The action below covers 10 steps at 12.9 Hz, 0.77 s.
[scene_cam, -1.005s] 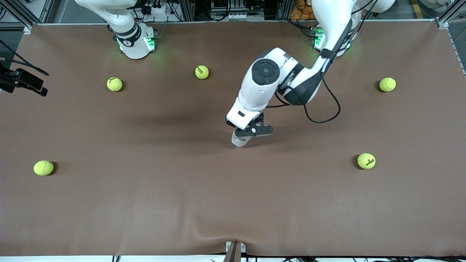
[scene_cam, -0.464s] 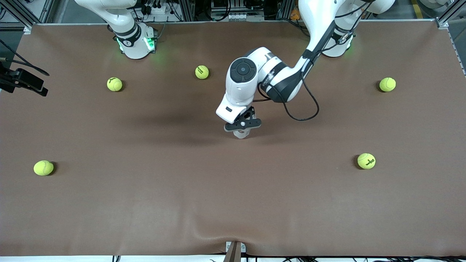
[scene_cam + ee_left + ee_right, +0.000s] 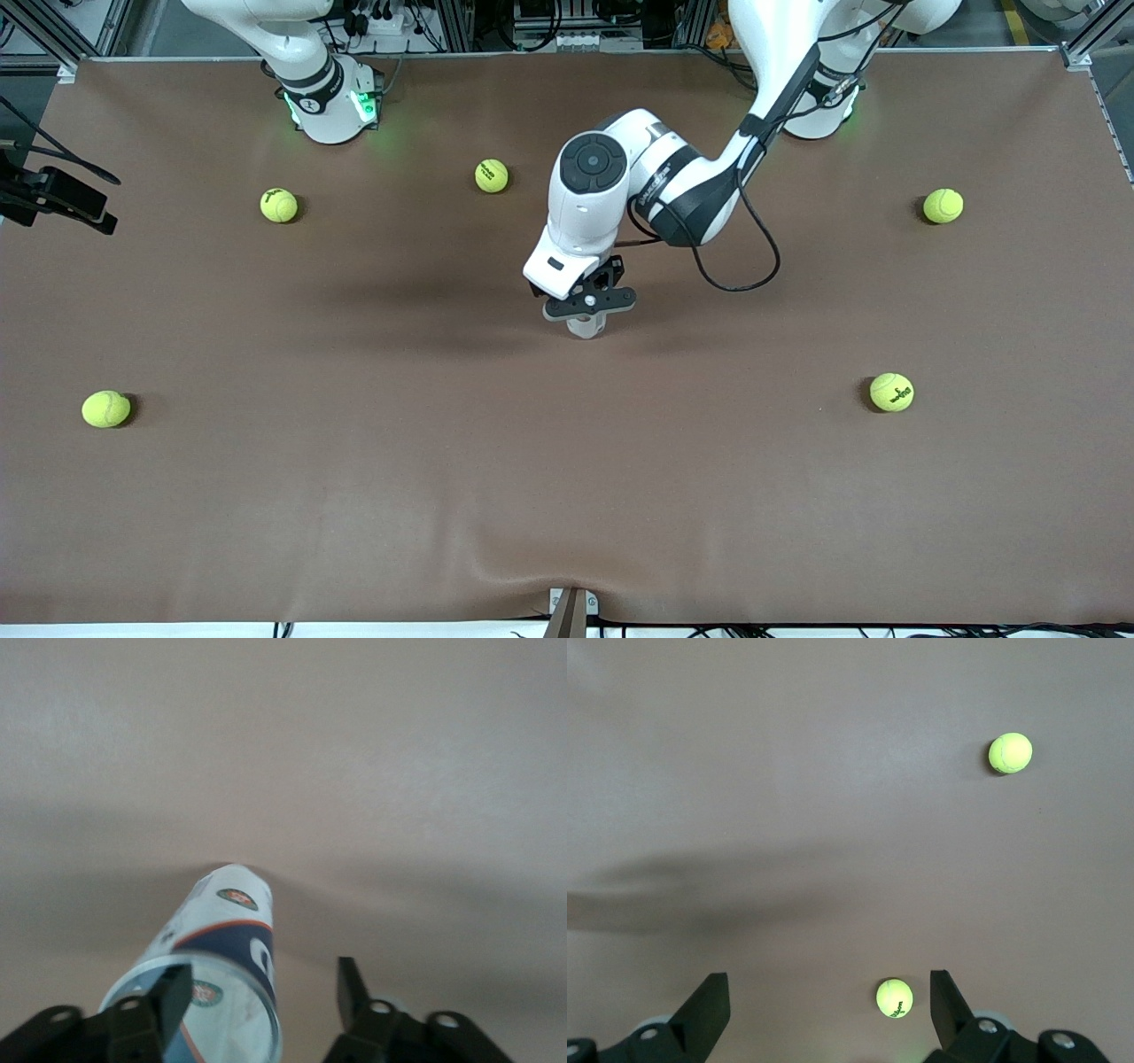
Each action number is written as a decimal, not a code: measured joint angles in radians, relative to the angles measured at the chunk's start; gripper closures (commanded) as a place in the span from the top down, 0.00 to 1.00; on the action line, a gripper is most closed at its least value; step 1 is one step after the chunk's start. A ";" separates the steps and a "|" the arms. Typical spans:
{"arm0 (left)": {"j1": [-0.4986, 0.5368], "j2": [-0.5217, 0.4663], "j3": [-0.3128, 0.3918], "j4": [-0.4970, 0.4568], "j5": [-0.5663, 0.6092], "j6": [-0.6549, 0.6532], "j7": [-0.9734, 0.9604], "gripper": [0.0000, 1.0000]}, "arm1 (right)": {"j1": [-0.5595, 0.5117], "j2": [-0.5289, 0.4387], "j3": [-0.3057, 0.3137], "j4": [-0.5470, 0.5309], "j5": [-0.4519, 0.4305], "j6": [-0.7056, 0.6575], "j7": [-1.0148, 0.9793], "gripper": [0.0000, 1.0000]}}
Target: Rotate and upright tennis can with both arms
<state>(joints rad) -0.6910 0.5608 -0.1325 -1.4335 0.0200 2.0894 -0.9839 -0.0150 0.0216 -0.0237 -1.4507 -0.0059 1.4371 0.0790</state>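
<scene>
The left arm reaches from its base at the table's edge out over the middle of the brown table (image 3: 354, 496), its forearm bent down so that the wrist points straight at the surface. The left gripper (image 3: 588, 307) hangs directly over the tennis can (image 3: 585, 329), which stands upright at the center of the table. In the left wrist view the can (image 3: 221, 966) rises up between the two black fingers (image 3: 168, 997); one finger is at or just beside the rim, while the other stands clear with a gap showing, so the jaws are released and nothing is grasped.

The right arm waits folded near its base. The right gripper (image 3: 828, 1010) is held high with its fingers spread wide, holding nothing, over bare table with two tennis balls (image 3: 894, 997) below it.

Taking the can as the clock's center in the front view, tennis balls lie at about eleven (image 3: 492, 175), ten (image 3: 279, 205), eight (image 3: 106, 408), two (image 3: 943, 206) and four (image 3: 891, 392) o'clock.
</scene>
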 measured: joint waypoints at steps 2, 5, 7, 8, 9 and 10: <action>0.004 -0.042 0.021 0.020 0.000 -0.055 -0.001 1.00 | 0.001 0.000 0.001 0.000 0.000 0.000 0.000 1.00; 0.054 -0.149 0.071 0.040 0.001 -0.148 0.000 1.00 | 0.001 0.000 0.001 0.000 0.000 0.000 0.000 1.00; 0.136 -0.226 0.076 0.040 0.001 -0.209 0.008 1.00 | 0.001 0.000 0.001 0.000 0.000 0.000 0.000 1.00; 0.174 -0.257 0.076 0.040 0.001 -0.239 0.019 1.00 | 0.002 0.000 0.001 0.000 0.000 0.000 0.000 1.00; 0.210 -0.282 0.076 0.039 0.001 -0.273 0.038 1.00 | 0.002 0.000 0.001 0.000 0.000 0.000 0.000 1.00; 0.245 -0.304 0.077 0.038 0.001 -0.306 0.084 1.00 | 0.002 0.000 0.001 0.000 0.000 0.000 0.000 1.00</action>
<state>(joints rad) -0.4458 0.2573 -0.0555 -1.3953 0.0206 1.7831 -0.8994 -0.0134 0.0217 -0.0224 -1.4507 -0.0059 1.4371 0.0790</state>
